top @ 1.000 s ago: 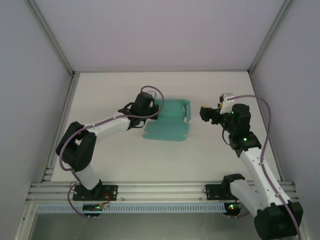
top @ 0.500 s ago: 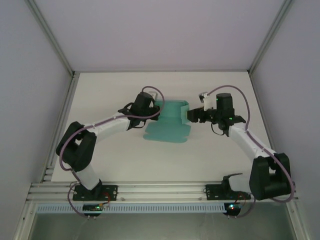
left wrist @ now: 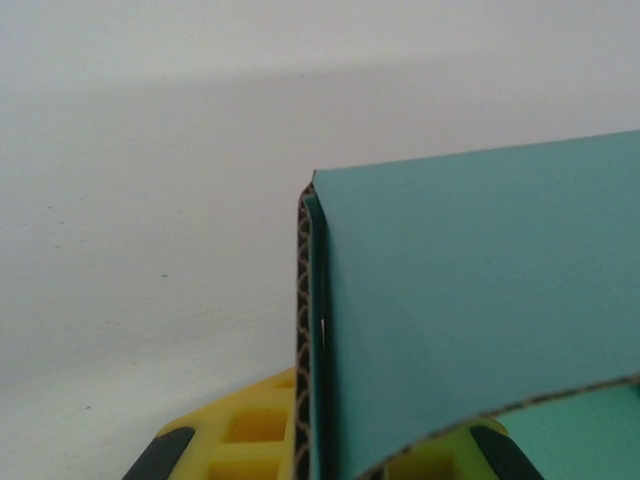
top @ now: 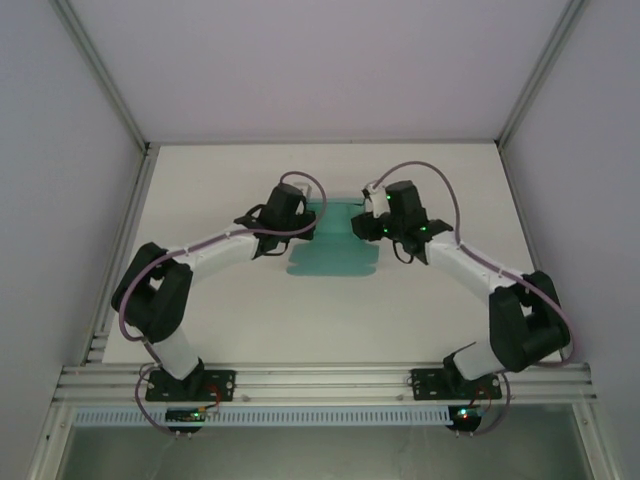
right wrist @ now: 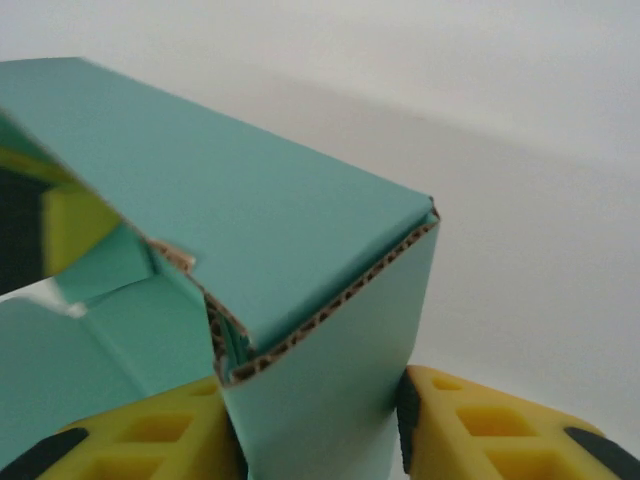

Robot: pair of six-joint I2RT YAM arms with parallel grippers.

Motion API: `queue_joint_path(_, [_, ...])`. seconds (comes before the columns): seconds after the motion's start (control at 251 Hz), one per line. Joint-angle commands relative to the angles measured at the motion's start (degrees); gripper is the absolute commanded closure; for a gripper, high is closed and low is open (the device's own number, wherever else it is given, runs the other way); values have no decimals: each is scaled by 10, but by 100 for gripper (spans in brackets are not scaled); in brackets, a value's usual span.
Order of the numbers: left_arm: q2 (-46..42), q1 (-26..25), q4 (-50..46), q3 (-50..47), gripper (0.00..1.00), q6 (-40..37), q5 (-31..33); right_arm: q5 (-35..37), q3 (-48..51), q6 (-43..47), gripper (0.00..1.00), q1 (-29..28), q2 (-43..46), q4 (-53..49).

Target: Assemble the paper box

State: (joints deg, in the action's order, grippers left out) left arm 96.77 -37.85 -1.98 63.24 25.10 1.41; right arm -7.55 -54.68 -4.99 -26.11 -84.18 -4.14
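Observation:
The teal paper box (top: 335,255) lies partly folded in the middle of the white table, its front panel flat and its back part raised. My left gripper (top: 308,218) is at the box's left end, shut on a standing wall of card (left wrist: 470,300), with the yellow fingers (left wrist: 235,440) on either side of the edge. At the right end, my right gripper (top: 362,226) has its yellow pads (right wrist: 480,425) on either side of a folded-up corner wall (right wrist: 330,400), still closing and not yet shut on the box.
Grey enclosure walls and aluminium posts (top: 100,75) stand round the table. A metal rail (top: 320,380) with both arm bases runs along the near edge. Purple cables (top: 420,175) loop over each wrist.
My right arm has swung left from the table's right side to the box's right end, and its jaws have narrowed around the raised wall. The left gripper has kept its hold.

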Motion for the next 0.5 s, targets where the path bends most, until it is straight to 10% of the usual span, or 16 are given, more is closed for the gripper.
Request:
queue_joint_path(0.0, [-25, -15, 28, 7, 100, 6, -34, 184, -41, -38, 55, -27, -36, -13])
queue_joint_path(0.235, [-29, -22, 12, 14, 100, 13, -9, 436, -104, -119, 87, -45, -107, -98])
queue_joint_path(0.499, [-37, -28, -6, 19, 100, 25, 11, 667, -177, -239, 90, -54, -191, -279])
